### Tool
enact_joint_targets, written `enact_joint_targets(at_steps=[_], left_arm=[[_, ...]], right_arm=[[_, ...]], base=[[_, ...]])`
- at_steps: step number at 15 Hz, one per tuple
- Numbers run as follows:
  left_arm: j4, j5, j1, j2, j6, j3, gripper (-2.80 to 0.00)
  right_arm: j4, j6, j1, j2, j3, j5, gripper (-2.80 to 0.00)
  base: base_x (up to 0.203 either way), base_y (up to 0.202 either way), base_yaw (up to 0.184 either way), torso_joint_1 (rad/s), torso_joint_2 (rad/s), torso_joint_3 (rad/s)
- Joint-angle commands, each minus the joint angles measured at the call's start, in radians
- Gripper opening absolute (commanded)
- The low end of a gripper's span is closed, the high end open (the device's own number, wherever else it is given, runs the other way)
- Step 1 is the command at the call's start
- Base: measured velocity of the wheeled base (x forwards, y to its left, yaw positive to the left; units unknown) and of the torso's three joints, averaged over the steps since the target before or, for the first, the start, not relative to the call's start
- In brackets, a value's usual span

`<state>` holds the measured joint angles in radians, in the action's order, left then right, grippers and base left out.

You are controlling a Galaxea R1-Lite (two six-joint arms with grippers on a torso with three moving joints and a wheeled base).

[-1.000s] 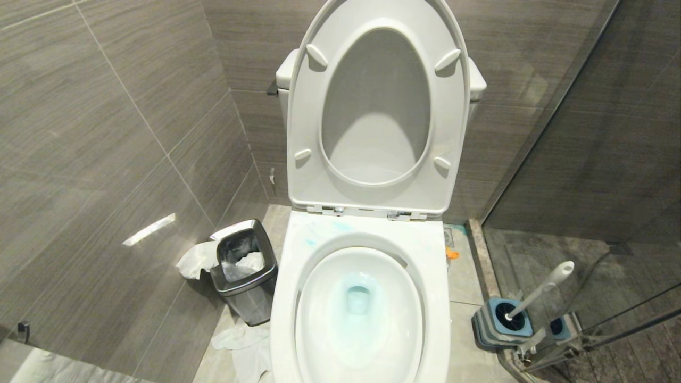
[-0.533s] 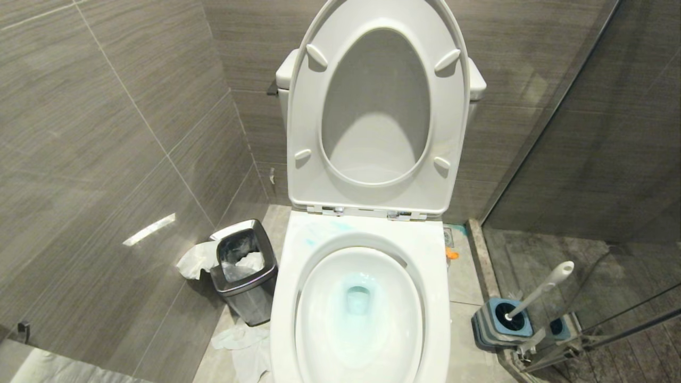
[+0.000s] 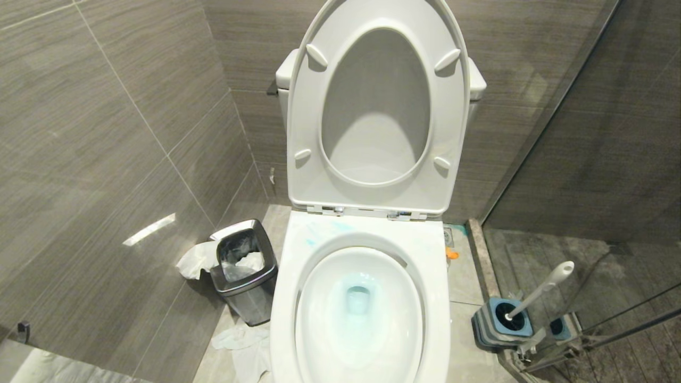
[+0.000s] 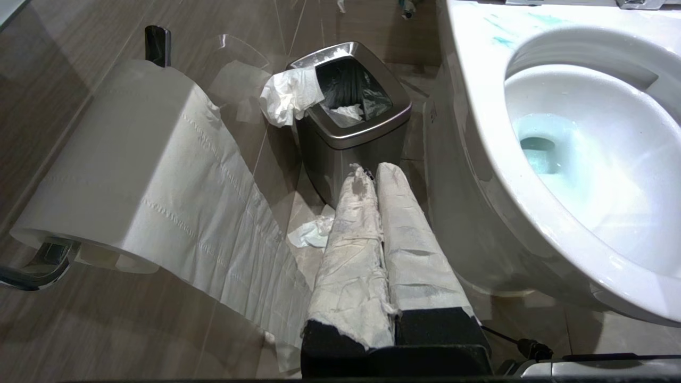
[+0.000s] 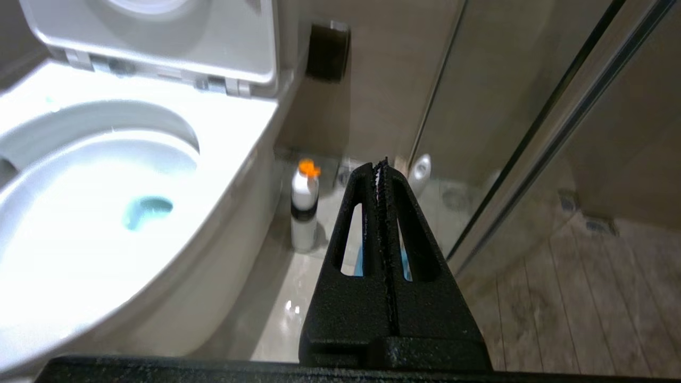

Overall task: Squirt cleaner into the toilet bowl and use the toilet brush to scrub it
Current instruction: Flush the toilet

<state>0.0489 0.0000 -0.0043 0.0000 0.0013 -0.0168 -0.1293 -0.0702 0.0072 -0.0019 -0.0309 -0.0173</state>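
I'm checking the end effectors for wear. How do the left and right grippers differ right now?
The left gripper has its fingers wrapped in white, tattered paper; the right gripper shows bare black fingers with slots. The left gripper points at the steel waste bin, the right gripper toward the toilet brush in its holder. Both are shut and hold nothing.

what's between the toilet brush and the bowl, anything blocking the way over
Nothing visible blocks it. The toilet brush leans in its holder on the floor, right of the toilet bowl, with bare floor between. Seat and lid are raised, so the basin is open.
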Motion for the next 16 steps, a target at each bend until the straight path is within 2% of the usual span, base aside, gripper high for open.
enact_joint_targets(at_steps=[1, 4, 13, 16], left_arm=[[0.0, 0.0, 0.0, 0.002, 0.0, 0.0, -2.8], [0.0, 0.0, 0.0, 0.002, 0.0, 0.0, -2.8], [0.0, 0.0, 0.0, 0.002, 0.0, 0.0, -2.8], [0.0, 0.0, 0.0, 0.0, 0.0, 0.0, -2.8]], right_arm=[[0.077, -0.003, 0.0, 0.002, 0.029, 0.006, -2.8], [0.131, -0.005, 0.0, 0.002, 0.029, 0.034, -2.8], [0.134, 0.074, 0.0, 0.002, 0.029, 0.02, -2.8], [0.134, 0.076, 0.0, 0.002, 0.029, 0.02, -2.8]], base=[[0.0, 0.0, 0.0, 0.0, 0.0, 0.0], [0.0, 0.0, 0.0, 0.0, 0.0, 0.0], [0.0, 0.0, 0.0, 0.0, 0.0, 0.0], [0.0, 0.0, 0.0, 0.0, 0.0, 0.0]])
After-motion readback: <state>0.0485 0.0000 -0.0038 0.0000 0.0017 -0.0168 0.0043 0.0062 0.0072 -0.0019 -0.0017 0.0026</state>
